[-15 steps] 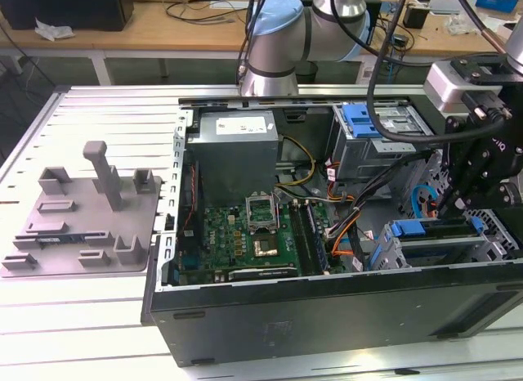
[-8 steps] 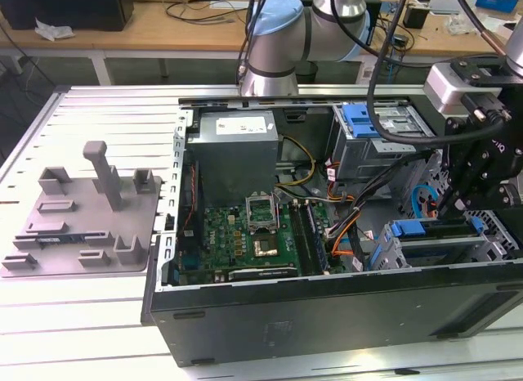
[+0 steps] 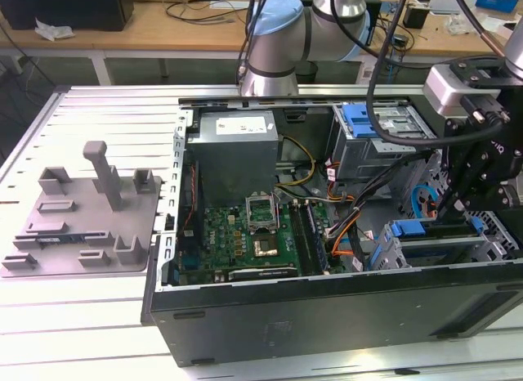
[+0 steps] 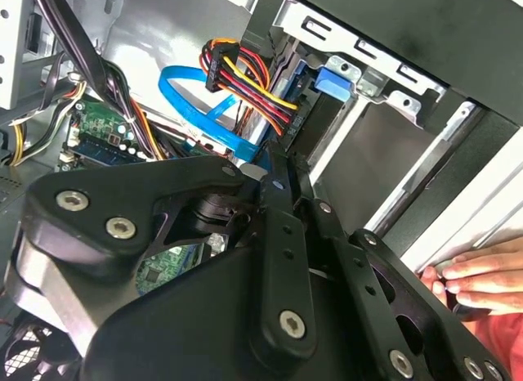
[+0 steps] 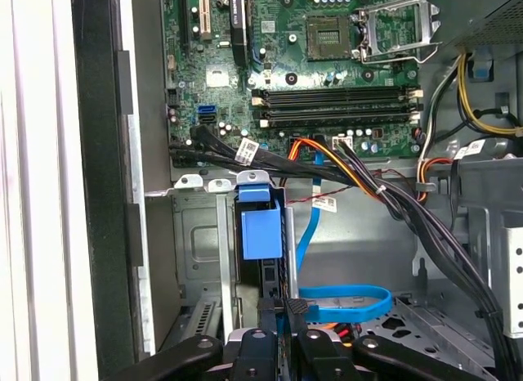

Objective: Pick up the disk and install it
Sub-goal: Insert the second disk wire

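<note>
The hand (image 5: 274,316) is gripping the disk (image 5: 263,226) edge-on, seating it in the drive cage (image 5: 200,242); it's probably best keeping it square and clear of the cables (image 5: 392,201).

The gripper's (image 3: 448,208) tips are sinking out of sight among the cage (image 3: 433,242) parts in the exterior view, so their grip is staying unclear. In the first wrist view the disk (image 5: 270,275) is showing just an edge, its lower end running behind the gripper's black links (image 5: 278,348). In the second wrist view those links are covering most of the motherboard (image 4: 102,132), and a hand (image 4: 482,276) is being cut off by the frame edge.
</note>
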Available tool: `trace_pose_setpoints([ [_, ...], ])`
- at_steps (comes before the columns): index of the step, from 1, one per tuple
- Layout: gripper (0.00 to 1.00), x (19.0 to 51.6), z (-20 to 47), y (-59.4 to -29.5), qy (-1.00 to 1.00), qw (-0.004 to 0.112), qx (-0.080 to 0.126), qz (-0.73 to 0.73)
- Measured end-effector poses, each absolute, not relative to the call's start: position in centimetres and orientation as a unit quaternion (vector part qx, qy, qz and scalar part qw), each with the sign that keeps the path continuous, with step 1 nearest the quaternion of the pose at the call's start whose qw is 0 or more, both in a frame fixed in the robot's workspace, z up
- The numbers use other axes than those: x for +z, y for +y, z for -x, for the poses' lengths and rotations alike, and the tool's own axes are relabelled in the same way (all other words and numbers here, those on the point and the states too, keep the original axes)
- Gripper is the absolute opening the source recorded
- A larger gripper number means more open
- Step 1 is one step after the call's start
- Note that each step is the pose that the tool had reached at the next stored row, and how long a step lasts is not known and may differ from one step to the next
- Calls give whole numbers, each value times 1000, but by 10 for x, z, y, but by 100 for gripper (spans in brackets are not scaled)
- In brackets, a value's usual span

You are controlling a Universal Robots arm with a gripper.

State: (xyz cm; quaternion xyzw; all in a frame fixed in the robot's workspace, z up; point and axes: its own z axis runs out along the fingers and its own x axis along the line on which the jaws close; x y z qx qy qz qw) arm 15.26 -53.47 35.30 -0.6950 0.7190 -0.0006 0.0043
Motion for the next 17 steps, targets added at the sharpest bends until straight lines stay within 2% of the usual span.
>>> trace_pose_setpoints([
  [17, 16, 349, -153, -535, 719, 4, -1, 695],
])
